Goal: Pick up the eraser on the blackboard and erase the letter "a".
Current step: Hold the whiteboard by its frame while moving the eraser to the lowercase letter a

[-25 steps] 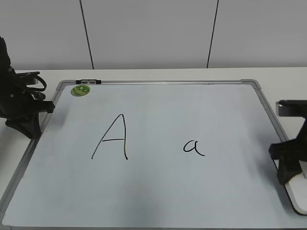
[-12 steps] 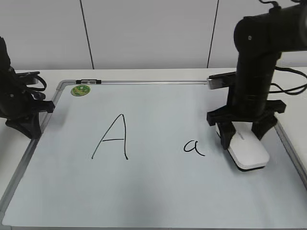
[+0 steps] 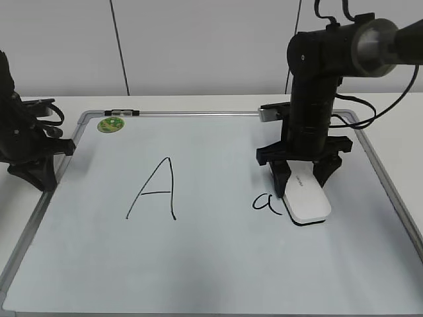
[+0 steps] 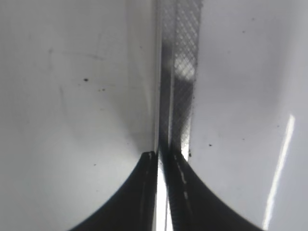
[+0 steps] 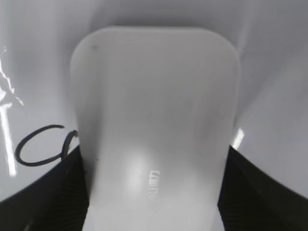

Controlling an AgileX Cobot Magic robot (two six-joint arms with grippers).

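Eraser point(image 3: 305, 199): light, rigid, smooth plastic; right gripper point(image 3: 303, 177) clamps its long sides, beside "a" point(image 3: 266, 203). Left gripper point(image 4: 161, 159): fingers together, idle.

The eraser point(image 3: 305, 199), a white flat rounded-rectangular block with small grey lettering, lies flat on the blackboard point(image 3: 218, 264), its long axis running from 11 to 5 o'clock. Its left edge is just right of the letter "a" point(image 3: 263, 203), a small thin black lowercase mark at the eraser's 9 o'clock. The board is pale bluish-white with a grey frame.
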